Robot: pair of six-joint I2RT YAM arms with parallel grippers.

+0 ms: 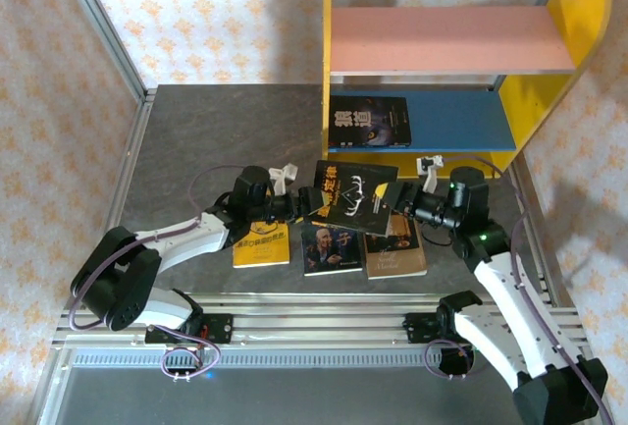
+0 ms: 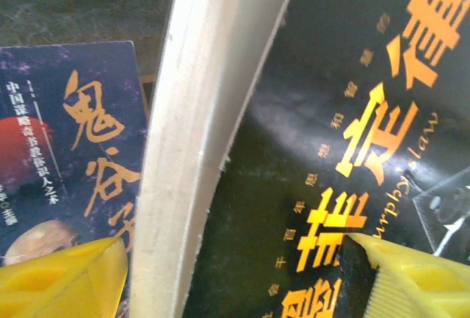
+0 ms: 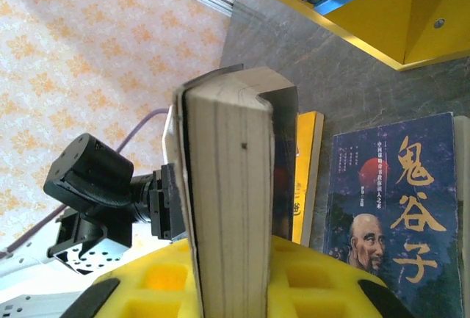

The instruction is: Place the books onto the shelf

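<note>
clamping black book (image 1: 356,199) (right gripper (image 1: 394,196)), left gripper (image 1: 301,206) splayed

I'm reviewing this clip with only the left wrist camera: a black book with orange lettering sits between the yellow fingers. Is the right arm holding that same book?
Observer: Yes. The right hand is shut on the black book, its page edge upright between the yellow fingers.
Operator: Is anything on the shelf yet?
Observer: One dark book rests on the blue lower board.
Operator: How many books remain on the table?
Observer: Three lie flat: a yellow book, a dark blue book and a brown book.
</note>
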